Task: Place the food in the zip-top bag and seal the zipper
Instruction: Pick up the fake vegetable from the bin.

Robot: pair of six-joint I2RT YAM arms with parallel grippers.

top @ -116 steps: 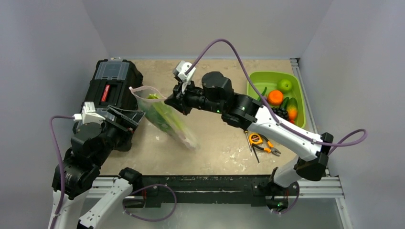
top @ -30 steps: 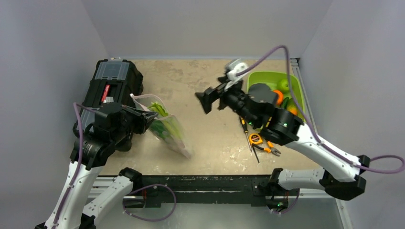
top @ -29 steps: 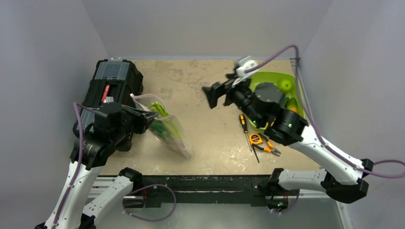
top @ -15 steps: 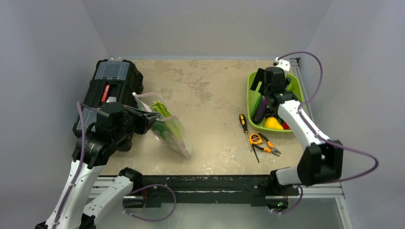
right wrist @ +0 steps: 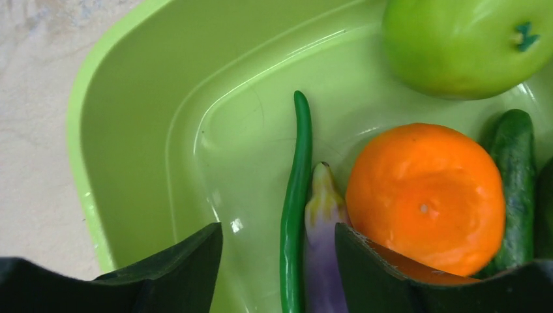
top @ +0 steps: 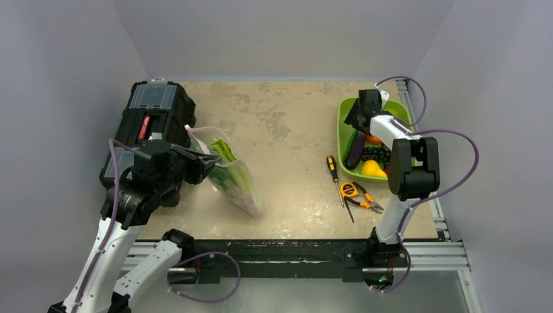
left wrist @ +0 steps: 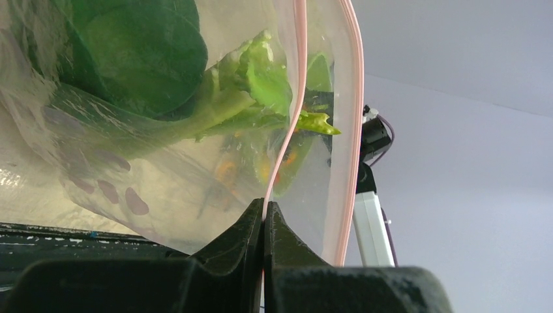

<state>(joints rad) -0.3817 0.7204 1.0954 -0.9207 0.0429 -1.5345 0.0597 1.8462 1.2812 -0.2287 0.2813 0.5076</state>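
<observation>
Left pincer (left wrist: pixel 264 207) is pinching one lip of clear floppy zip-top bag (left wrist: pixel 163 176) at pale-pink zipper strip (left wrist: pixel 298 98), propping unsealed mouth above table (top: pixel 287 117) so leafy green vegetables (left wrist: pixel 143 65) inside are not spilling. Right pincer (right wrist: pixel 277 251), spread, is hovering over lime-green plastic bin (right wrist: pixel 124 130).

1. Left arm (top: pixel 104 238): white links, black joint housings, a purple cable (top: pixel 112 176) running alongside.
2. Right arm (top: pixel 394 218): matching white links, black housings, its own purple lead (top: pixel 477 158).
3. Jaws: matte black, wedge-shaped.
</observation>
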